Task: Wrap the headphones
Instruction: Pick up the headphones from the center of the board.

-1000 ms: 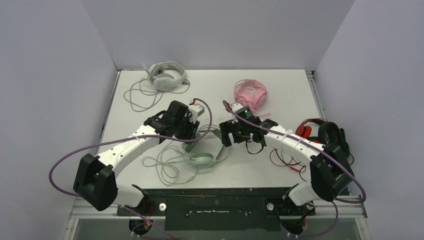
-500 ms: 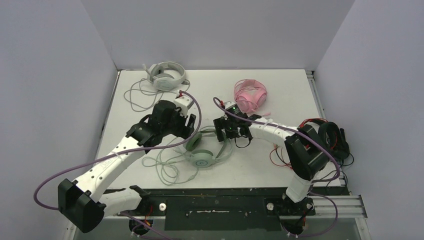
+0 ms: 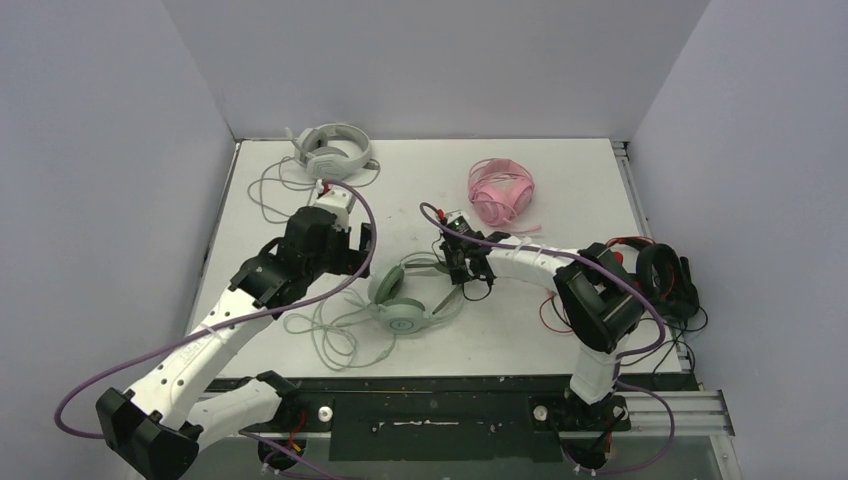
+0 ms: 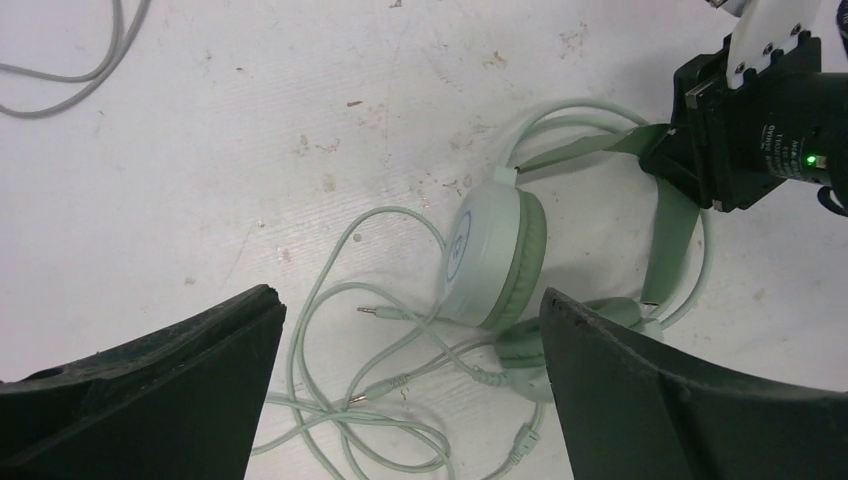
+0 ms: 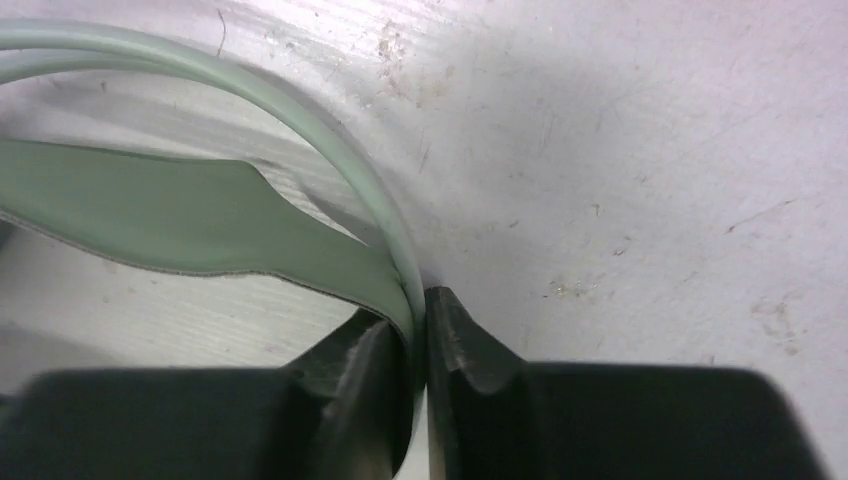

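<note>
While my right jaws are pressing almost together, they are pinching the mint headset (image 3: 405, 300) by its headband. The thin hoop (image 5: 330, 140) is passing between the two tips, and the flat green strap (image 5: 150, 220) is running in beside it from the left. My left jaws are standing spread wide and empty. They are hanging above the desk (image 3: 560, 160) with the mint headset below them, untouched.

From my left wrist, one cup (image 4: 495, 260) is standing on its edge and the other (image 4: 540, 350) is lying just beside it, nearer me. The mint cable (image 4: 340, 400) is sprawling in loose loops over the desk, and its plug (image 4: 385, 313) is lying bare near the upright cup.

Seen from above, the mint headset is sitting mid-desk between my two arms, its cable trailing toward my left base. The white headset (image 3: 330, 152) is resting at the far left corner, its cable (image 3: 275, 195) lying loose in front of it. The pink headset (image 3: 500, 192) is lying far and right of centre, its cable seemingly gathered close about it. A red-and-black headset (image 3: 650, 270) is sitting at the right edge, with a red cable (image 3: 570, 320) straying onto the desk.
</note>
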Tool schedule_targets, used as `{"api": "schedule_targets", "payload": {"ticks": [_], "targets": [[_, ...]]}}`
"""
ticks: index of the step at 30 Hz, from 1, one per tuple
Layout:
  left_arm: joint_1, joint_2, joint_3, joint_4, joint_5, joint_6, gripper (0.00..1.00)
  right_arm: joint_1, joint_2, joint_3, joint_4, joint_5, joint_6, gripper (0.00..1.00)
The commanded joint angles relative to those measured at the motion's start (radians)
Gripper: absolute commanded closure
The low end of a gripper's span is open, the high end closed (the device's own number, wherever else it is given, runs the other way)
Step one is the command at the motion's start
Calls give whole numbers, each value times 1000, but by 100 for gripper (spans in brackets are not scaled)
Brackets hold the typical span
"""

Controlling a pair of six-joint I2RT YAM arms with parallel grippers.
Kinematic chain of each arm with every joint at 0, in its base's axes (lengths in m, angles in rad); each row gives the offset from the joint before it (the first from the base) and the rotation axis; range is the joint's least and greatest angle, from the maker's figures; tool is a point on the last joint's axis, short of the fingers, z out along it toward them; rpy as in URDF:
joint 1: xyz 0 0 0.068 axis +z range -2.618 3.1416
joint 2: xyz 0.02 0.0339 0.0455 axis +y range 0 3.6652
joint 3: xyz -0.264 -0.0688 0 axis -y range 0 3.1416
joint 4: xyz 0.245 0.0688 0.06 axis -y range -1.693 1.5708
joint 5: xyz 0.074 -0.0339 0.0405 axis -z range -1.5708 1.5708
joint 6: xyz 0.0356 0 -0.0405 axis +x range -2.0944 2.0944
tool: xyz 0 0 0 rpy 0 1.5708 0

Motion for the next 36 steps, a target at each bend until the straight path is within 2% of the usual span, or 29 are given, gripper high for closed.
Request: {"api": "schedule_targets", "payload": {"ticks": [1,5,10,15,19,27,31,36], "targets": [[6,-55,-2,16,-22,-18,3,13,-38,8,-60,40,42,97],[7,-91,-50,64,53,-15,3,21,-189,60,-82,85,39,100],[7,-155,-123,149,177,-2,3,10,-303,150,-181,147,17,100],[7,-254,-200,255,258,-14,3,-85,-407,171,-234,57,-10,100],[6,-335,-303,401,412,29,5,-199,-528,158,-241,-47,-33,100],[4,-422,-519,820,353,-28,7,-300,-602,320,-416,-151,-81,100],[-1,-399,-612,1018,345,-113,3,-360,-607,423,-501,-209,-73,100],[-53,-326,-751,1244,283,-203,3,-386,-604,555,-573,-189,-59,100]]}}
